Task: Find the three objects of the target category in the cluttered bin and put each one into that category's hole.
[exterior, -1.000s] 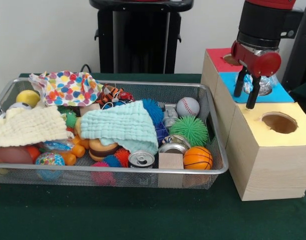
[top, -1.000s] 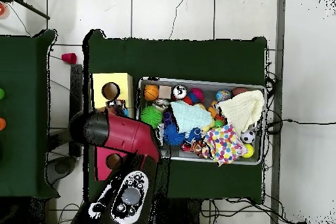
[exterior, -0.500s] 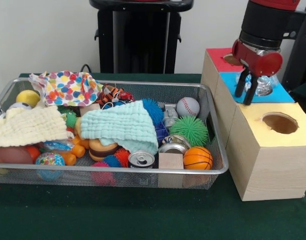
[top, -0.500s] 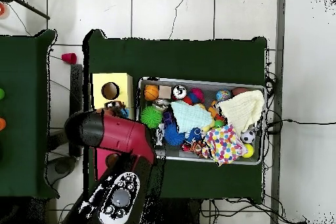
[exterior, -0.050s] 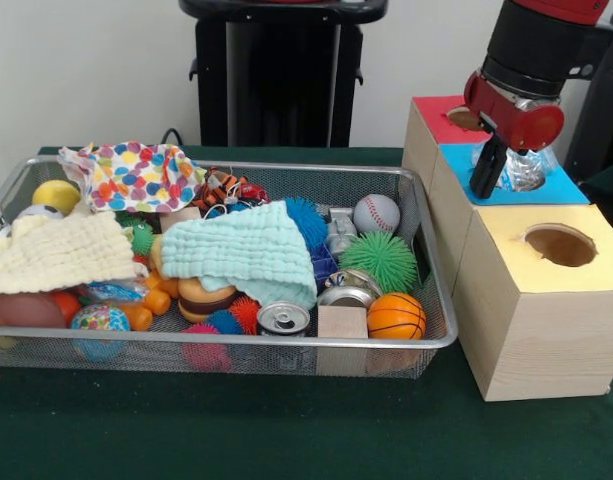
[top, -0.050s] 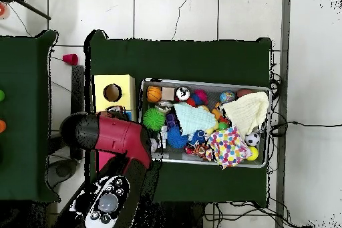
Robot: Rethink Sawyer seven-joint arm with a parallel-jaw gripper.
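Only the front view shows the gripper (exterior, -0.050s: pixel 489 178) over the blue box (exterior, -0.050s: pixel 561 188); from above, the arm hides it. Its fingers look pressed together beside a shiny crumpled thing (exterior, -0.050s: pixel 524 170)

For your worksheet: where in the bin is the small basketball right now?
In the front view, the small basketball lies in the wire bin's near right corner, beside a wooden block and just in front of the green spiky ball.
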